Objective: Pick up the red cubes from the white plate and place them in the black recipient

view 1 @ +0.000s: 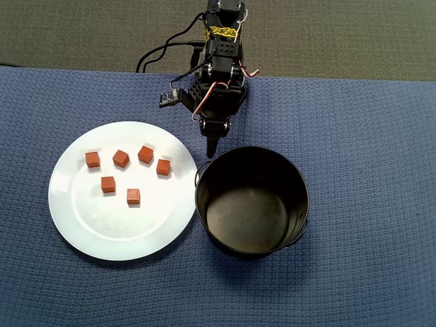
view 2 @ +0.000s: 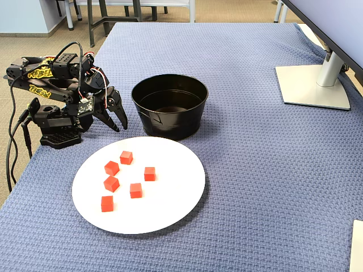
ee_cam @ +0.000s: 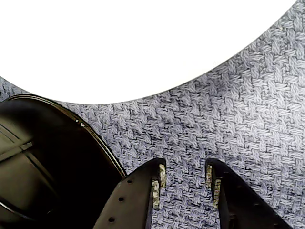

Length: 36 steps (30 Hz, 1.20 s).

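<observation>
Blue woven cloth is covering the desk (view 2: 255, 170), and on it the white plate (view 1: 88, 231) is lying just beside the black recipient (view 1: 252, 201), their rims nearly touching in the overhead view. Behind them, the arm is crouching low with its pincer (ee_cam: 183, 183) hanging over bare cloth between the two, jaws narrowly parted and holding nothing. Six red cubes (view 1: 121, 159) are sitting loosely scattered on the plate, none in the pot. They are looking light, stiff and matte, so gripping two opposite flat faces should be working best; the glossy plate may be letting them slide.
</observation>
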### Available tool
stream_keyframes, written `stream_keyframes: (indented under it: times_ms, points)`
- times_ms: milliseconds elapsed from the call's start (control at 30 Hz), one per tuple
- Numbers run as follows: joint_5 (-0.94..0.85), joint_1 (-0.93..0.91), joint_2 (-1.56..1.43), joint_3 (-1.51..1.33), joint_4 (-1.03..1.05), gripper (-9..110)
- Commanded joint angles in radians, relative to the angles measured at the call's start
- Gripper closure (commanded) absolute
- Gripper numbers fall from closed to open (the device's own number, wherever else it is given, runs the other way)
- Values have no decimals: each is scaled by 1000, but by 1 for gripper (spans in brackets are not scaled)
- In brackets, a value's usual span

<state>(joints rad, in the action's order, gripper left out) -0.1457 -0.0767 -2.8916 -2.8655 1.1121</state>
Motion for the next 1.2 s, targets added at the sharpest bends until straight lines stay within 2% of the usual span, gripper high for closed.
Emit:
stream_keyframes:
  times_ms: [0, 367, 633, 833, 1167]
  points:
    - [-55, -112, -57, 97, 37, 97]
    - [-58, -126, -57, 109, 72, 96]
    - [-77, -265, 38, 204, 49, 91]
    - [-23, -345, 250, 382, 94, 92]
    - [-86, -439, 831, 650, -32, 87]
